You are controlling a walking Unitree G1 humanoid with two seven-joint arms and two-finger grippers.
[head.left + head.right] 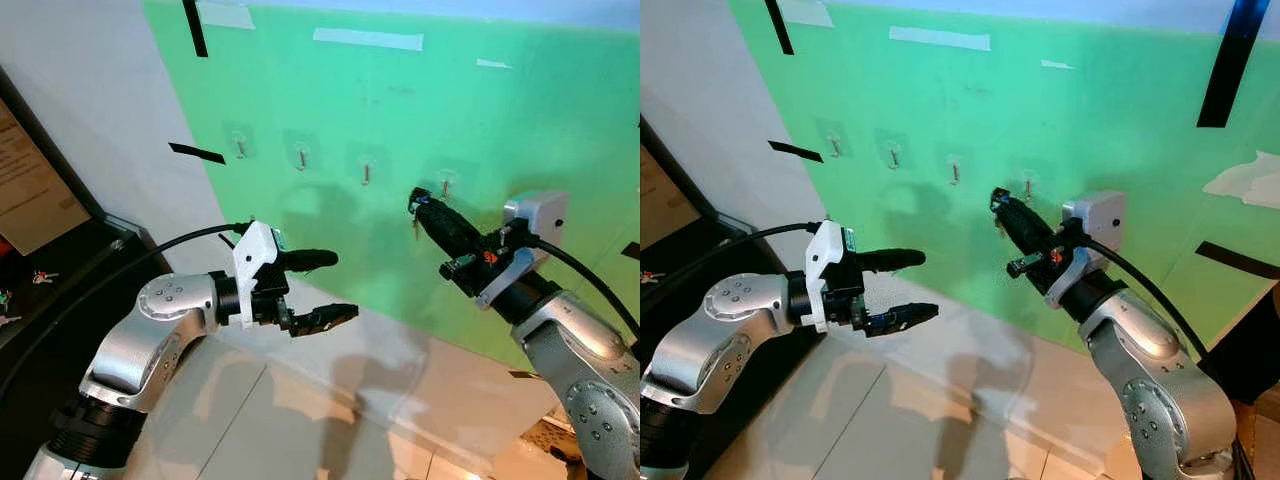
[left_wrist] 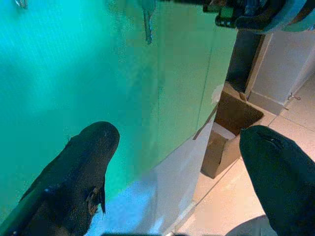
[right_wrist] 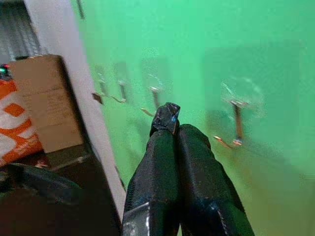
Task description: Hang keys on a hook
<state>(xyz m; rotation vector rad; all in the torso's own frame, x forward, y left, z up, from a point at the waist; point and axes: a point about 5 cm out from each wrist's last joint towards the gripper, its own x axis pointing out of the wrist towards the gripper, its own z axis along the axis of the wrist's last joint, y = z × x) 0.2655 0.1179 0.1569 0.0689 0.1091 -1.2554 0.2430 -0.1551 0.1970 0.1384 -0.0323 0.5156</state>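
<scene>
While the big green board [image 1: 480, 110] covers most of the wall, four small hooks [image 1: 366, 172] sit on it in a row. White floor tiles [image 1: 300, 420] lie below it. A dark shelf [image 1: 60, 290] stands off to the robot's left, and some small keys [image 1: 42, 276] rest on it.

Up near the hook [image 1: 445, 184] on the far right end of the row is the right gripper [image 1: 418, 205]. Its two black fingers [image 3: 170, 162] are pressed tight together. A small dark thing [image 1: 416, 230] hangs just under the tips, and it looks like the keys for the task, pinched at the very tip. It is too small to be sure. From the right wrist view, the hook [image 3: 236, 123] is just beside the tips, not touching them.

Lower down, the left gripper [image 1: 322, 288] is held out away from the board. Its fingers [image 2: 78, 182] are wide apart and hold nothing.

Keys are light, hard and a bit slippery, I think. They swing and jingle when moved fast. The best place to hold them is by the ring, so the ring's hole stays free to slip over the hook. The hook is thin, so the ring must go on slowly and straight, or the keys may drop to the floor.
</scene>
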